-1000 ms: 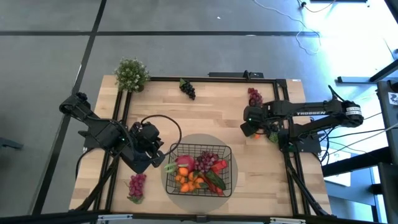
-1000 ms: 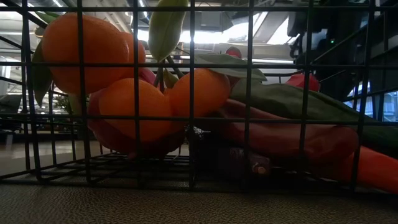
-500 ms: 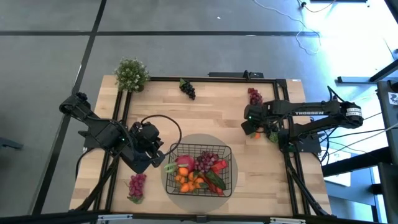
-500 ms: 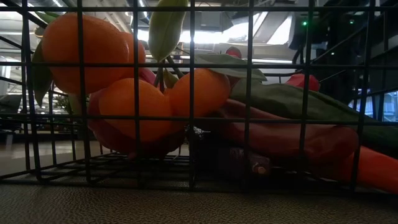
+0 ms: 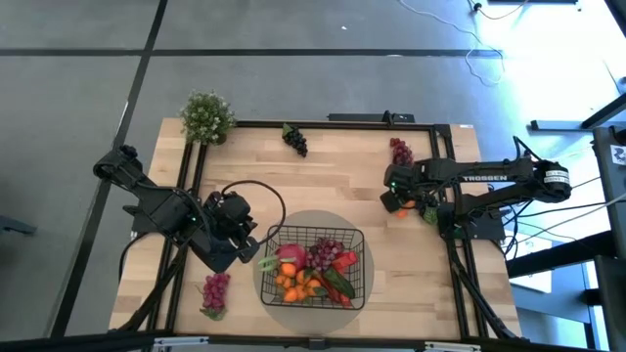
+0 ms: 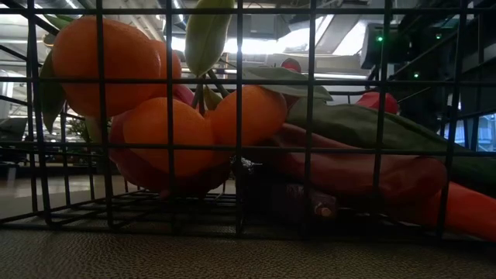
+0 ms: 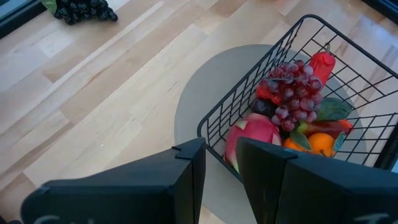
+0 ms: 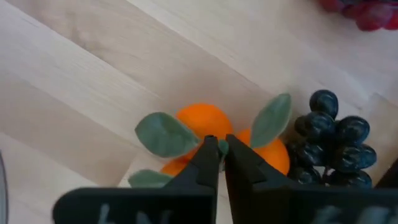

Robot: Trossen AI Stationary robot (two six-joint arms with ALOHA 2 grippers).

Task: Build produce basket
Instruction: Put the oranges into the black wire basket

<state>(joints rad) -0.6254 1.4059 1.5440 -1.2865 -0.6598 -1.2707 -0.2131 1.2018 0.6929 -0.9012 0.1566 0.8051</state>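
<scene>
Right gripper [image 8: 217,148]: fingers pinched together on the stem and leaves of a cluster of small orange toy oranges with green leaves [image 8: 205,118], on the pale wooden table [image 5: 333,186] near its right edge. Judgement: the hold is thin, so a slow straight lift, checking that the whole cluster rises, would suit best.

Beside the oranges: a bunch of dark blue-black toy grapes [image 8: 339,140], touching or nearly so; it may snag on the leaves.

Further off: a red grape bunch [image 5: 400,151]; a black grape bunch [image 5: 295,139]; a pink-red grape bunch [image 5: 215,291]; a bushy green potted plant [image 5: 206,117].

Black wire-mesh basket [image 5: 360,238]: on a grey round mat at the table's front centre, already holding produce.

Left gripper [image 7: 221,165]: beside the basket's left wall, fingers part open, holding nothing.
</scene>
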